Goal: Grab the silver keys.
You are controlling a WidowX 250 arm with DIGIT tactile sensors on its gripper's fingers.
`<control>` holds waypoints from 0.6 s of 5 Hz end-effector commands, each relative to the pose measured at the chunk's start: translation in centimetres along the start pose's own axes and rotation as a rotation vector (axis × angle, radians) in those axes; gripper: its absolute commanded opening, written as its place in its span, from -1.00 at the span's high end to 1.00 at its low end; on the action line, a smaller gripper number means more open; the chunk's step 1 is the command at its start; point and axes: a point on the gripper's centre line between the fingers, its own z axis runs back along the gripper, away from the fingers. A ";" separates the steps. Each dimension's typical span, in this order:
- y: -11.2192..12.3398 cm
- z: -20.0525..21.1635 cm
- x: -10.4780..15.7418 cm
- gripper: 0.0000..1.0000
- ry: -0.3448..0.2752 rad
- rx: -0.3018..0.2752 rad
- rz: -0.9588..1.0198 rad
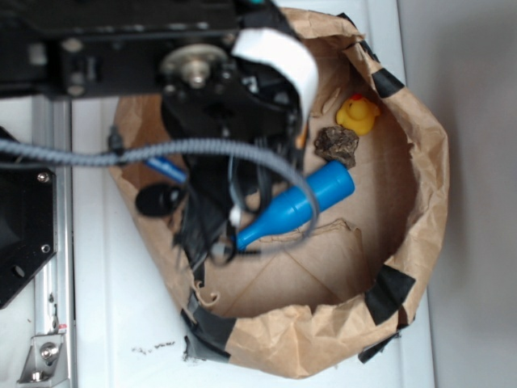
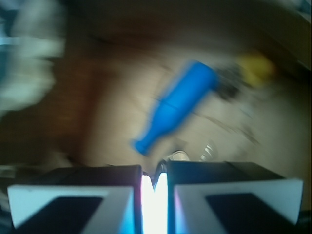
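Brown paper bag (image 1: pixel 420 202) patched with black tape (image 1: pixel 389 293), sitting on a white counter (image 1: pixel 121 307). Inside: bright blue bottle (image 1: pixel 299 206), yellow duck (image 1: pixel 359 115), dark mottled rock (image 1: pixel 336 144). Black arm (image 1: pixel 218 97), grey braided cable (image 1: pixel 81 153).

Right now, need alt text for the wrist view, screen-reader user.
Blurred close-up: a blue bottle lies diagonally on brown paper, neck pointing lower left, above the claw, whose two pads sit nearly together at the bottom edge. A yellow blob, probably the duck, and a dark lump sit upper right; small shiny glints show just above the claw.
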 end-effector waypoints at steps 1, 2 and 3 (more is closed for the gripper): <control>2.9 -0.9 2.3 1.00 0.022 0.150 0.119; 3.2 -1.0 2.6 1.00 0.011 0.135 0.147; 2.9 -0.7 2.4 1.00 -0.017 0.115 0.127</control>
